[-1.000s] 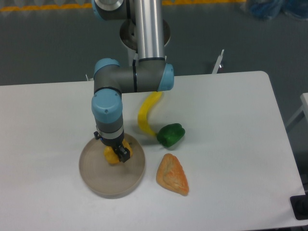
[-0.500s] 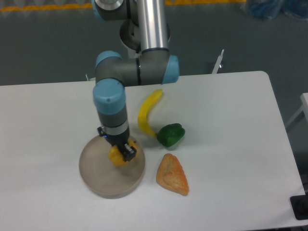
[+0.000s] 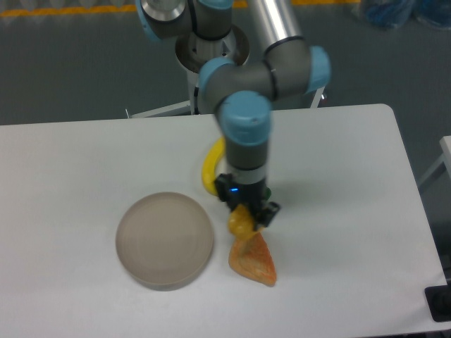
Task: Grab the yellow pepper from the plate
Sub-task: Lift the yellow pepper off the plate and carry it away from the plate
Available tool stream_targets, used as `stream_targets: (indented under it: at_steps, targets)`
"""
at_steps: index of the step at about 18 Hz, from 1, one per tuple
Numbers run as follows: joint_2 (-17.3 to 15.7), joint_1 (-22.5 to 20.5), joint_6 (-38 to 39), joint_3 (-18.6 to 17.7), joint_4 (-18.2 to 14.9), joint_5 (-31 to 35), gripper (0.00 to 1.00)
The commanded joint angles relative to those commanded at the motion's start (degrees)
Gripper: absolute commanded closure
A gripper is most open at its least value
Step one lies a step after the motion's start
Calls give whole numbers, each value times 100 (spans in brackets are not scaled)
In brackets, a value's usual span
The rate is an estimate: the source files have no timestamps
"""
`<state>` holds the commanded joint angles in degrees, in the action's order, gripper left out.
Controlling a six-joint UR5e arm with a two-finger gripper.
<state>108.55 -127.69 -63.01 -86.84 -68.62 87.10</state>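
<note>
Since half a second ago the arm has swung to the right, carrying the yellow pepper (image 3: 240, 221) off the plate (image 3: 164, 239). At the left, the round beige-grey plate with its low rim now lies bare on the smooth white tabletop (image 3: 70, 183). Right of it a curved banana (image 3: 210, 167) shows behind the arm. The hand (image 3: 248, 209) is closed on the glossy pepper, held high above a triangular, rough orange-brown pastry (image 3: 253, 257)
</note>
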Motion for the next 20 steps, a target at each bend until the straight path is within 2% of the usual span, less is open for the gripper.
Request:
stream_targets:
  at_steps: [4, 9, 13, 18, 20]
  targets:
    - [9, -431, -746, 193, -748, 18, 82]
    - [79, -783, -1556, 194, -723, 0, 81]
    - [132, -792, -1908, 211, -583, 53, 83]
    - [158, -862, -2663, 308, -600, 62, 83]
    - [158, -862, -2708, 308, -582, 62, 83]
